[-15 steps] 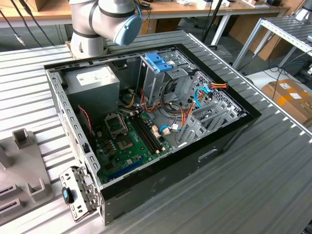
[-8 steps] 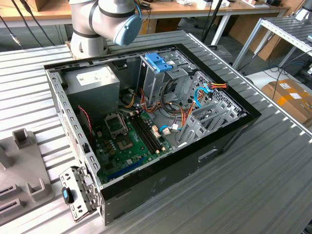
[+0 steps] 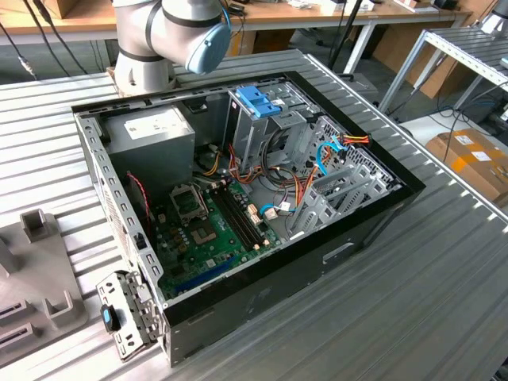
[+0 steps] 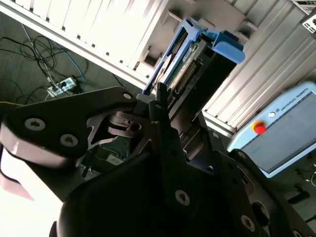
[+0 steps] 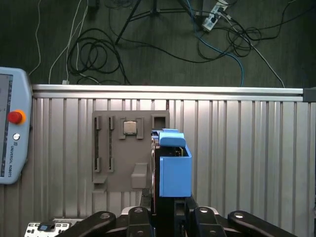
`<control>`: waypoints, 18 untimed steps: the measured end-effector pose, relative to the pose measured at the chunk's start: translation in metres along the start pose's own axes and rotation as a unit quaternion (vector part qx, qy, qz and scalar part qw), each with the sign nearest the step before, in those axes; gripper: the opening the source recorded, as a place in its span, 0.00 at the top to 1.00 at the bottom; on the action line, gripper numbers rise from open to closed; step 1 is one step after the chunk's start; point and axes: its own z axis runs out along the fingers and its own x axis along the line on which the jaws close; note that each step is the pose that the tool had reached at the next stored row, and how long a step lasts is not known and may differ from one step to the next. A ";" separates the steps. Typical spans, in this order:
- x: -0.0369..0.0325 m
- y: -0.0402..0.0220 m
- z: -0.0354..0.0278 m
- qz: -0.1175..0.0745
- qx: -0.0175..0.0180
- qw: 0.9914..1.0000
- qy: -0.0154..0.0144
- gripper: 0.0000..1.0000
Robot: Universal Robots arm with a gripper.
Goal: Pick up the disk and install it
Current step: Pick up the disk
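In both wrist views my gripper (image 5: 165, 211) is shut on the disk (image 5: 175, 168), which I see end-on above the slatted metal table. A light-blue carrier with a blue end tab wraps the drive. In the second wrist view the disk (image 4: 190, 66) sticks out from between the black fingers (image 4: 160, 106), its blue tab (image 4: 224, 44) farthest from the gripper (image 4: 168, 108) and its connector edge showing. The exterior view holds the open computer case (image 3: 373, 230) lying on the table, with a tall metal cage (image 3: 258, 103) with a blue top standing inside at the back.
A grey fixture plate (image 5: 116, 163) carrying a small chip (image 5: 130, 127) lies on the table (image 5: 247, 148) behind the disk. A teach pendant (image 5: 12, 133) sits at the table's edge. Cables lie on the floor beyond. The arm's base (image 3: 147, 48) stands behind the case.
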 end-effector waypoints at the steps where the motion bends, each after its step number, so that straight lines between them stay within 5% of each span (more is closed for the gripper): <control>1: 0.0000 -0.0047 0.0002 0.000 0.000 1.000 0.000 0.65; 6: 0.0002 -0.0282 0.0008 0.000 0.000 1.000 0.000 0.65; 18: 0.0008 -0.0998 0.0067 0.000 0.000 1.000 0.000 0.65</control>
